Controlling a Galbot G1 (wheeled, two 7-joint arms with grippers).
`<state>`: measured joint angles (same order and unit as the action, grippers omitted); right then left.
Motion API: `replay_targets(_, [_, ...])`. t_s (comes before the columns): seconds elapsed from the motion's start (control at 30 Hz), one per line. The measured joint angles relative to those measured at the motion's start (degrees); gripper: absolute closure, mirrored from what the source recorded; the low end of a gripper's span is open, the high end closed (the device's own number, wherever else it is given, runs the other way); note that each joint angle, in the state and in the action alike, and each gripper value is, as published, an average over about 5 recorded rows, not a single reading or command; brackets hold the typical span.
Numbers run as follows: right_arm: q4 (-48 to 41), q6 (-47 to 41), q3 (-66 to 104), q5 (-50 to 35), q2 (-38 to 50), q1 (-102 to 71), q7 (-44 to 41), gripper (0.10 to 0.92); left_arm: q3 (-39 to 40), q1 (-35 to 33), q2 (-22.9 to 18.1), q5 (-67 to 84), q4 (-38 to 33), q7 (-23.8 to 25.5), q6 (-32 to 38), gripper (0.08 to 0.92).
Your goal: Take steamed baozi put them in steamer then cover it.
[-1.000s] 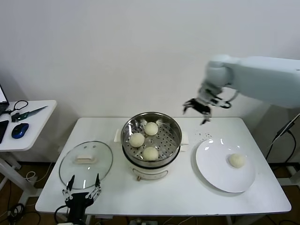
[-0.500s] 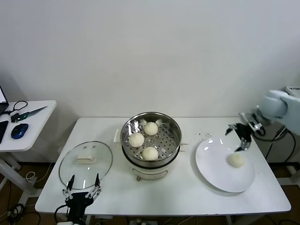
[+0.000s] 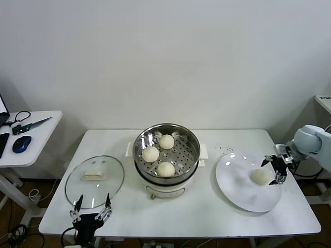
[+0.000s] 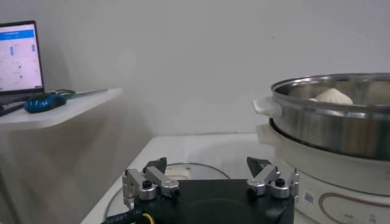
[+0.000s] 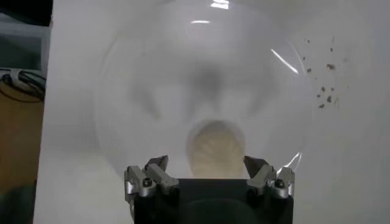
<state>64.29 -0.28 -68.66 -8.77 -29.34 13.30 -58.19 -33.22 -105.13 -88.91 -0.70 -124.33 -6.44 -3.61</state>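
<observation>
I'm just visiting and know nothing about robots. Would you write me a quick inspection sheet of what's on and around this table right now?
Surface: white table, with dark specks near the plate.
Job's things: steamer at centre, uncovered, three baozi on its perforated tray; fourth baozi on the white plate; glass cover lying flat to the steamer's left.
Clutter: nothing seen on the main table.
Grippers: right gripper open, beside the plate's baozi, not gripping it; left gripper open, parked at the near edge by the cover.
Cables: some on the floor at the table's left and behind the right arm.
Surroundings: plain wall; side table with mouse, cords and a screen edge.
</observation>
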Motion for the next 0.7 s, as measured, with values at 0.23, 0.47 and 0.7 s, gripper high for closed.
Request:
replay_targets(0.23, [-4.6,0.5,3.3,1.8,-3.1,-3.0,0.6,0.203,0.1,0.1,-0.1,-0.1,0.3,0.0,0.0,0.177])
replay_targets(0.47, [-7.7,0.7,4.1,2.9,-5.6,-4.4,0.6,0.203,0.1,0.3,-0.3,-0.1,0.6,0.0,0.0,0.177])
replay_targets(0.7, [-9.4,0.6,4.4,3.5,-7.0,-5.1,0.1,0.241,-0.1,0.4,-0.2,0.2,0.8,0.0,0.0,0.177])
